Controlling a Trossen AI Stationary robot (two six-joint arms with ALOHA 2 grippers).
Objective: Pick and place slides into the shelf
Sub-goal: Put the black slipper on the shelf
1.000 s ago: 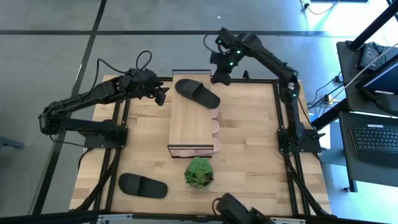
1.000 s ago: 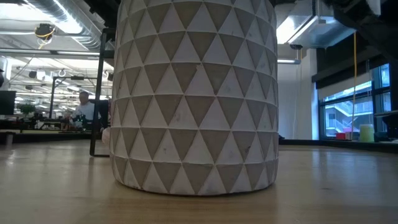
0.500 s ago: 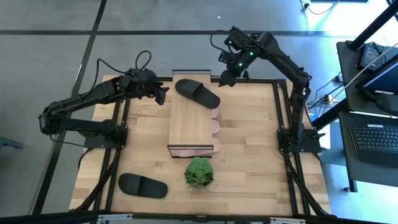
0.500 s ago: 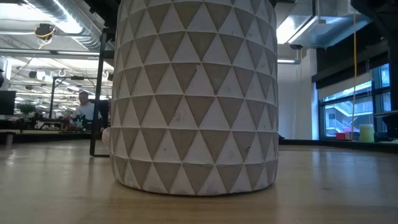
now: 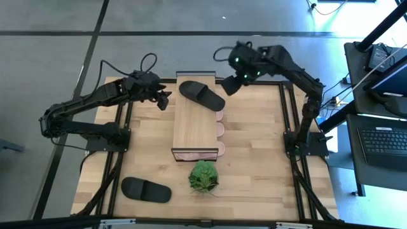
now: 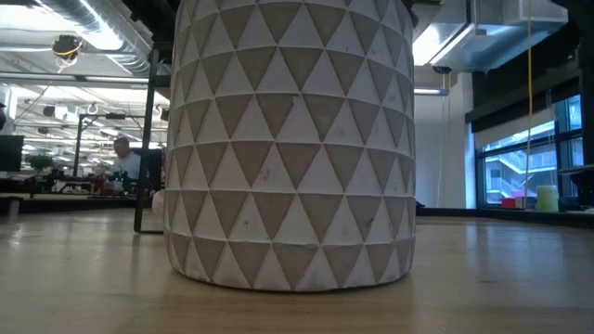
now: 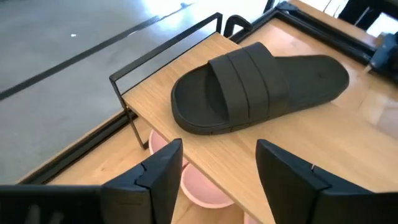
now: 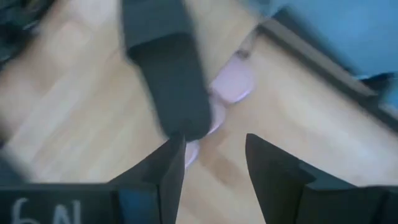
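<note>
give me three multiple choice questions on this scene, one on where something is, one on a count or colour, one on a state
1. Where does the black slide nearest the grippers lie?
A. on the shelf's top plank
B. under the plant
C. on the floor

2. How many black slides show in the high view?
A. one
B. two
C. four

3. What state is the left gripper in?
A. shut on a slide
B. open and empty
C. shut on the plant

Answers:
1 A: the black slide lies on the far end of the shelf, on its plank top.
2 B: besides that one, a second black slide lies on the table near the plant.
3 B: in the left wrist view the left gripper has its fingers spread with nothing between them, short of the slide.
</note>
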